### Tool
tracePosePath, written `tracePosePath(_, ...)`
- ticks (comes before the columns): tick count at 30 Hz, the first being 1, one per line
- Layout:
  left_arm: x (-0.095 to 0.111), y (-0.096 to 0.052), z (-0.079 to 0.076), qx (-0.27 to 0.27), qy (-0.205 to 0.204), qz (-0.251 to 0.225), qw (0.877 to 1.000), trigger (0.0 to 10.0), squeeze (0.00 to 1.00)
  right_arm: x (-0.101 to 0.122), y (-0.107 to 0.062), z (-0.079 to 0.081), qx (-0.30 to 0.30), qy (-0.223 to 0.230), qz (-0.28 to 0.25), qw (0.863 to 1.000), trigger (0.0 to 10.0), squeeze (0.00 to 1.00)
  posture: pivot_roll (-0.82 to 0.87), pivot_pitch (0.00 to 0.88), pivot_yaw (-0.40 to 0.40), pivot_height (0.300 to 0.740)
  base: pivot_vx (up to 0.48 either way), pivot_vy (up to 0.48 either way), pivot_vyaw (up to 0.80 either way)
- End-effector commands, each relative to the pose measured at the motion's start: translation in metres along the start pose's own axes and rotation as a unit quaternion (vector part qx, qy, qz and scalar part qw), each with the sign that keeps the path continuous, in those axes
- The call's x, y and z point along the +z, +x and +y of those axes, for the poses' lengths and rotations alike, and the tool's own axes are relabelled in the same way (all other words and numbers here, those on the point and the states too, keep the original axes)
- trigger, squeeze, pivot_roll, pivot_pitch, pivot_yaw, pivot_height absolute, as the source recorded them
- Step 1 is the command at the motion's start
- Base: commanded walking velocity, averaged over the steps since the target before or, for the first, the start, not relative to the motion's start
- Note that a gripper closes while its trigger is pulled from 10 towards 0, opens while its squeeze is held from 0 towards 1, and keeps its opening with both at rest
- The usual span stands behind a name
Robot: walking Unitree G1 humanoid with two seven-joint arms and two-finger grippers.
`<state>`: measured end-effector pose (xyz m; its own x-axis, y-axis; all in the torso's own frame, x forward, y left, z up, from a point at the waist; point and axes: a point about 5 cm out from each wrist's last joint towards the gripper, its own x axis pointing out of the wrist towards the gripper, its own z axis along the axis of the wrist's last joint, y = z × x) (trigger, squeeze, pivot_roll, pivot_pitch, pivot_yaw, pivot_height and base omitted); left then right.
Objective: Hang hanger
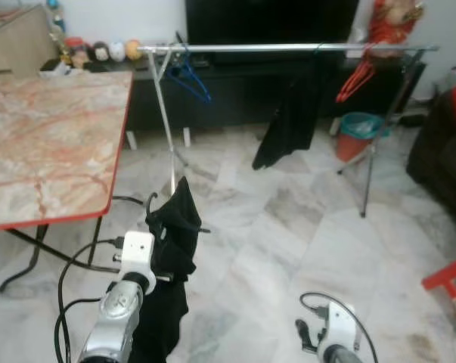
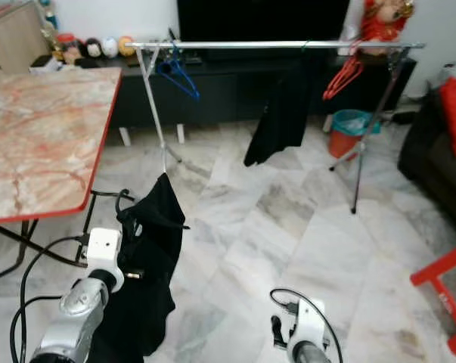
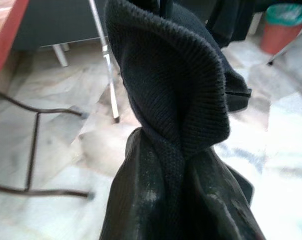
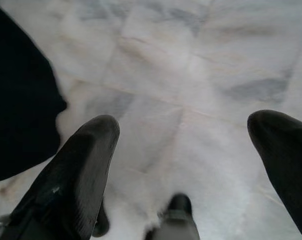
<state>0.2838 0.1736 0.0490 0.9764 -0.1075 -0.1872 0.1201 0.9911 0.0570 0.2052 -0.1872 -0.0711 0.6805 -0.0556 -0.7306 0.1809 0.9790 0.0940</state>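
A black garment [image 1: 175, 249] on a hanger, whose dark hook [image 1: 150, 201] pokes out at its left, hangs in front of my raised left arm. My left gripper [image 1: 164, 243] is shut on the garment, with the knitted cloth [image 3: 176, 100] pinched between its fingers. A silver clothes rail [image 1: 288, 48] stands across the room ahead. It carries a blue hanger [image 1: 190, 77], another black garment [image 1: 288, 125] and red hangers [image 1: 356, 76]. My right gripper [image 4: 183, 145] hangs low over the marble floor, open with nothing between its fingers.
A marble-topped table with a red edge [image 1: 46, 136] stands at the left on thin black legs. Past the rail's right legs is a red bin with a green liner [image 1: 356, 134]. A dark sofa [image 1: 439, 151] and a red stool [image 1: 451, 291] are on the right.
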Motion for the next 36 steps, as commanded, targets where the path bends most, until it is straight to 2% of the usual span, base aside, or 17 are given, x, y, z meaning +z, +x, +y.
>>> tracePosePath(1,0.01,0.002,0.0,-0.004,0.003,-0.019,1.0,10.0,0.0,-0.002,-0.001,-0.003,0.001,-0.004,-0.003,1.0,10.0,0.0,-0.01,0.0,0.024,0.74,-0.274,0.0,0.0)
tracePosePath(9,0.011,0.002,-0.004,-0.008,-0.001,-0.021,1.0,10.0,0.0,0.004,-0.001,-0.001,0.027,-0.029,-0.028,0.999,10.0,0.0,-0.01,0.0,0.018,0.74,-0.276,0.0,0.0)
tracePosePath(16,0.015,0.002,-0.001,-0.009,-0.002,-0.026,1.0,10.0,0.0,0.01,-0.002,0.001,0.05,-0.048,-0.052,0.996,10.0,0.0,-0.01,0.0,0.013,0.74,-0.28,0.0,0.0)
tracePosePath(20,0.016,0.003,-0.002,-0.014,-0.003,-0.026,1.0,10.0,0.0,0.011,-0.002,0.002,0.055,-0.045,-0.058,0.996,10.0,0.0,-0.01,0.0,0.014,0.74,-0.288,0.0,0.0)
tracePosePath(26,0.022,0.003,-0.007,-0.033,-0.004,-0.033,0.999,10.0,0.0,0.015,-0.002,0.004,0.067,-0.052,-0.077,0.993,10.0,0.0,-0.01,0.0,0.013,0.74,-0.132,0.0,0.0)
tracePosePath(33,0.029,0.004,-0.01,-0.065,0.014,-0.031,0.997,10.0,0.0,0.021,-0.003,0.008,0.098,-0.074,-0.102,0.987,10.0,0.0,-0.01,0.0,0.012,0.74,0.0,0.0,0.0)
tracePosePath(35,0.036,0.004,-0.012,-0.089,0.023,-0.032,0.995,10.0,0.0,0.024,-0.004,0.01,0.111,-0.102,-0.112,0.982,10.0,0.0,-0.01,0.0,0.012,0.74,0.0,0.0,0.0)
tracePosePath(36,0.036,0.004,-0.012,-0.089,0.023,-0.032,0.995,10.0,0.0,0.024,-0.004,0.01,0.111,-0.102,-0.112,0.982,10.0,0.0,-0.01,0.0,0.012,0.74,0.0,0.0,0.0)
